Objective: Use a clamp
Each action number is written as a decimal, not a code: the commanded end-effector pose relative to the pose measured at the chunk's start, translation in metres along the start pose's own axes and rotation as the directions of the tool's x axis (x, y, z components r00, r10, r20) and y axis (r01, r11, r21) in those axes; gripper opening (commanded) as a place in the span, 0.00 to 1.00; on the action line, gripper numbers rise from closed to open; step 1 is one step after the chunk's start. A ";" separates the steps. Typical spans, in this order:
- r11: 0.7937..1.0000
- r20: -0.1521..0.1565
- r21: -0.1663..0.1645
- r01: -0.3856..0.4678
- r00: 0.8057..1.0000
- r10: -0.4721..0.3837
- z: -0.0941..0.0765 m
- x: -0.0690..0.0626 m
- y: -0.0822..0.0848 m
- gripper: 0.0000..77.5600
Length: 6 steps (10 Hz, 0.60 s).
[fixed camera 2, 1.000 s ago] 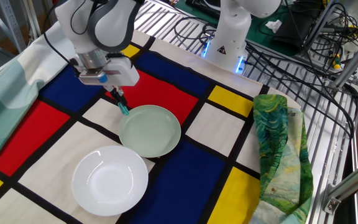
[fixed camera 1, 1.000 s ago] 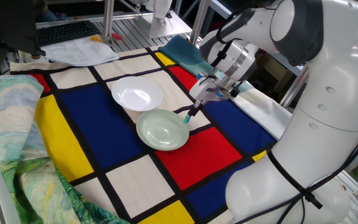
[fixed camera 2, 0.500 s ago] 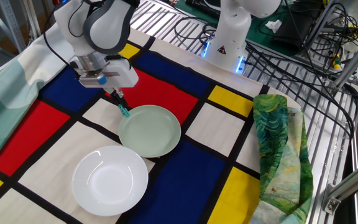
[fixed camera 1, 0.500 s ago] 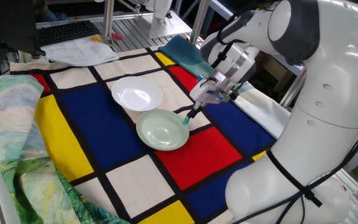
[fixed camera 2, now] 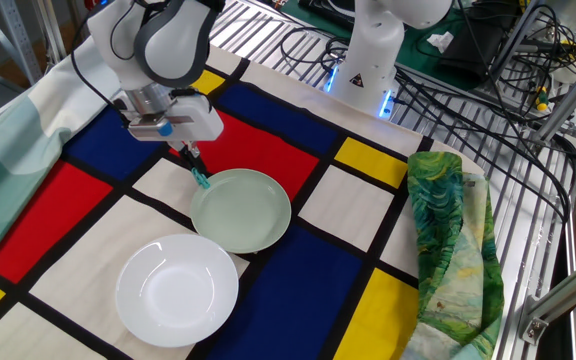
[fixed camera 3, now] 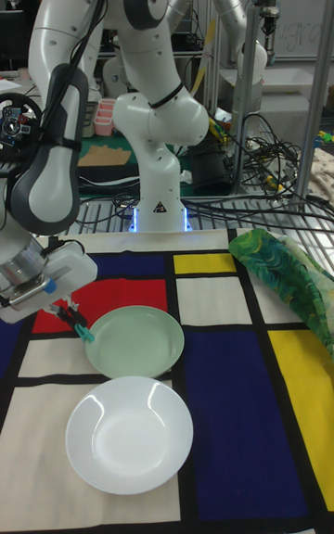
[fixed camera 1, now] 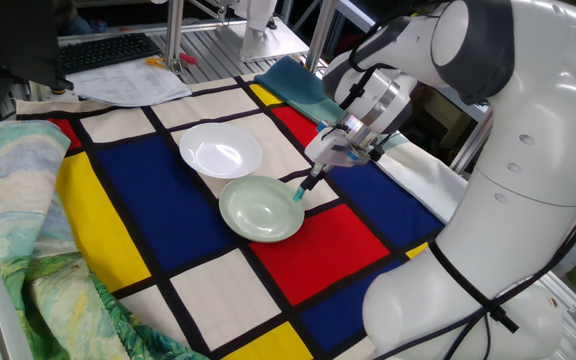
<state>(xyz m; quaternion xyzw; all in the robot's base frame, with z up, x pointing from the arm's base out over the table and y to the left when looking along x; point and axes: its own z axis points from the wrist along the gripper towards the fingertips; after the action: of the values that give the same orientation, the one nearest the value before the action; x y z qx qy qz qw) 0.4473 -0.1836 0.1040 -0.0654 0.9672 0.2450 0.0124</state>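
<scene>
Tall fixed view | two-finger gripper (fixed camera 3: 67, 313) is pinching small teal plastic clamp (fixed camera 3: 84, 334) | clamp is slanting down from fingertips, tip meeting pale green round bowl (fixed camera 3: 137, 341) rim | white bowl (fixed camera 3: 129, 434) is lying beside.

table (fixed camera 2: 528, 190) of slatted metal, covered by a cloth (fixed camera 2: 298, 280) of red, blue, yellow and white blocks with black lines. on the cloth: pale green bowl (fixed camera 2: 241, 210) and white bowl (fixed camera 2: 177, 290), rims just touching. crumpled green patterned fabric (fixed camera 2: 450, 240) at one edge.
</scene>
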 end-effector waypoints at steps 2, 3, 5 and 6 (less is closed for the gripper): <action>0.999 0.062 0.013 -0.044 0.997 0.043 0.001 -0.001 0.005 0.01; 0.999 0.064 0.015 -0.044 0.997 0.043 0.001 -0.001 0.005 0.01; 0.999 0.064 0.023 -0.044 0.997 0.043 0.001 -0.001 0.005 0.01; 0.999 0.061 0.033 -0.041 0.997 0.039 0.001 -0.001 0.005 0.01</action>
<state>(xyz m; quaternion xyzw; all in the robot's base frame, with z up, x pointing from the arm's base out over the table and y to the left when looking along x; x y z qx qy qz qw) 0.4471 -0.1783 0.1048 -0.0379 0.9714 0.2316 0.0368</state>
